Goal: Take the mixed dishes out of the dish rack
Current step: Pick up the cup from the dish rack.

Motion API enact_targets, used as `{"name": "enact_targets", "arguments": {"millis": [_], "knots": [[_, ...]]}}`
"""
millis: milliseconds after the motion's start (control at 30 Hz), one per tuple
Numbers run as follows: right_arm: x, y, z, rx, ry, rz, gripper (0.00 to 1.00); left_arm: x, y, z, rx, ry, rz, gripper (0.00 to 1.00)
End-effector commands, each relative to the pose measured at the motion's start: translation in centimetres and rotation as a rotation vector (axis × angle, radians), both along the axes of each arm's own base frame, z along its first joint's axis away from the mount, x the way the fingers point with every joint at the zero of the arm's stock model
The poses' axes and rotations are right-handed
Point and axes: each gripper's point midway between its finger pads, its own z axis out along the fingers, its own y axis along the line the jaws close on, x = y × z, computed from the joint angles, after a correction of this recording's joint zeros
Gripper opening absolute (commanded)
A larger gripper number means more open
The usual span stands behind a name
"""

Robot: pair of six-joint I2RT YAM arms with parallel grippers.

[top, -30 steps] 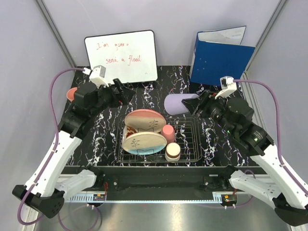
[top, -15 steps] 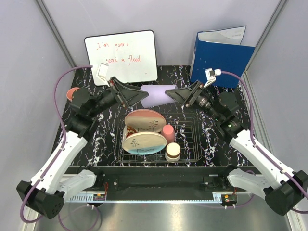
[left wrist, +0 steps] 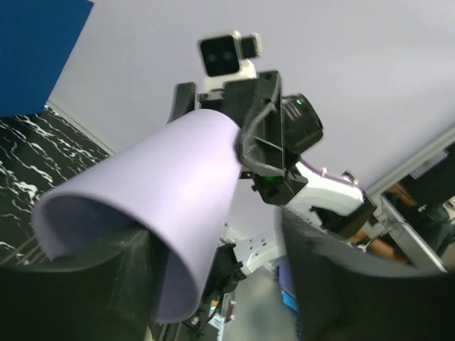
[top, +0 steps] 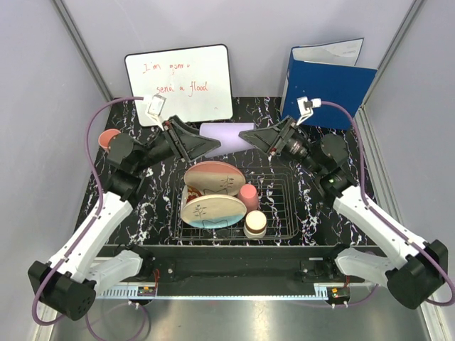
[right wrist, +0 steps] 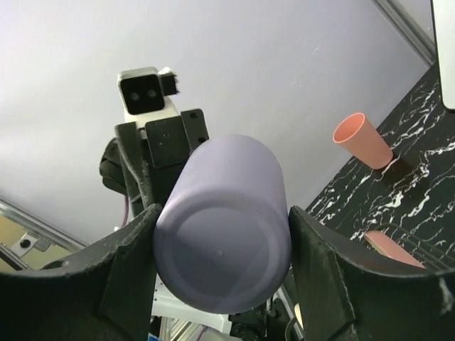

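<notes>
A lavender tumbler (top: 226, 131) hangs on its side above the back of the table, between both grippers. My right gripper (top: 250, 135) is shut on its closed base (right wrist: 222, 226), a finger on each side. From the left, my left gripper (top: 212, 143) reaches its open mouth (left wrist: 153, 195). One left finger sits in the mouth; the other stands clear of the wall, with a gap showing. The black wire dish rack (top: 283, 200) holds a cream-pink plate, a cream-and-light-blue plate, a pink tumbler (top: 248, 197) and a small cream-and-brown bowl (top: 255, 224).
Another pink tumbler (top: 108, 137) stands on the marbled table at the far left, also seen in the right wrist view (right wrist: 362, 140). A whiteboard (top: 179, 82) and a blue folder (top: 327, 85) lean against the back wall.
The right arm carried the lavender tumbler left and up to mid-table. The left arm rose to meet it, and its jaws narrowed around the tumbler's rim.
</notes>
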Motion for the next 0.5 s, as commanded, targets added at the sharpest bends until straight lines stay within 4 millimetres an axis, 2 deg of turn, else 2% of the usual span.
{"name": "enact_targets", "arguments": {"millis": [0, 33, 67, 133, 167, 200, 233, 267, 300, 333, 367, 400, 433, 467], "knots": [[-0.2, 1.0, 1.3, 0.022, -0.031, 0.069, 0.00, -2.4, -0.3, 1.6, -0.042, -0.100, -0.116, 0.30], [0.0, 1.0, 1.1, 0.012, -0.034, 0.060, 0.02, -2.4, -0.3, 1.6, -0.037, -0.103, -0.113, 0.04], [0.4, 1.0, 0.9, 0.005, -0.027, 0.045, 0.11, -2.3, -0.3, 1.5, -0.028, -0.087, -0.105, 0.00], [0.6, 0.9, 0.2, -0.027, -0.015, 0.024, 0.57, -1.9, -0.1, 1.5, -0.006, -0.102, -0.061, 0.00], [1.1, 0.6, -0.5, -0.049, 0.008, -0.007, 0.71, -1.2, 0.2, 0.9, 0.015, -0.060, -0.018, 0.00], [1.0, 0.2, -0.4, -0.061, 0.007, -0.029, 0.89, -0.6, 0.4, 0.6, 0.052, -0.083, 0.027, 0.00], [1.6, -0.4, -0.3, -0.081, -0.005, -0.088, 0.93, -0.2, 0.8, 0.4, 0.103, -0.036, 0.065, 0.00], [2.0, -1.0, -1.9, -0.141, 0.052, -0.131, 0.95, 1.1, 1.7, 0.5, 0.137, -0.035, 0.147, 0.00], [2.1, -2.0, -1.2, -0.176, 0.033, -0.192, 0.96, 2.2, 2.8, 0.5, 0.209, -0.089, 0.227, 0.00], [3.6, -3.7, -1.9, -0.210, 0.081, -0.323, 0.96, 2.4, 4.3, 1.7, 0.269, -0.059, 0.302, 0.00], [3.8, -5.0, -4.9, -0.324, 0.178, -0.380, 0.96, 5.3, 6.7, 1.6, 0.346, -0.061, 0.489, 0.00], [4.0, -6.2, -4.8, -0.370, 0.174, -0.439, 0.95, 6.5, 8.4, 2.0, 0.397, -0.045, 0.598, 0.00], [4.8, -7.9, -5.5, -0.407, 0.206, -0.541, 0.96, 6.5, 10.1, 3.5, 0.431, -0.017, 0.690, 0.00], [4.6, -8.9, -7.0, -0.464, 0.244, -0.573, 0.96, 9.3, 12.6, 2.5, 0.489, 0.060, 0.842, 0.00]]}}
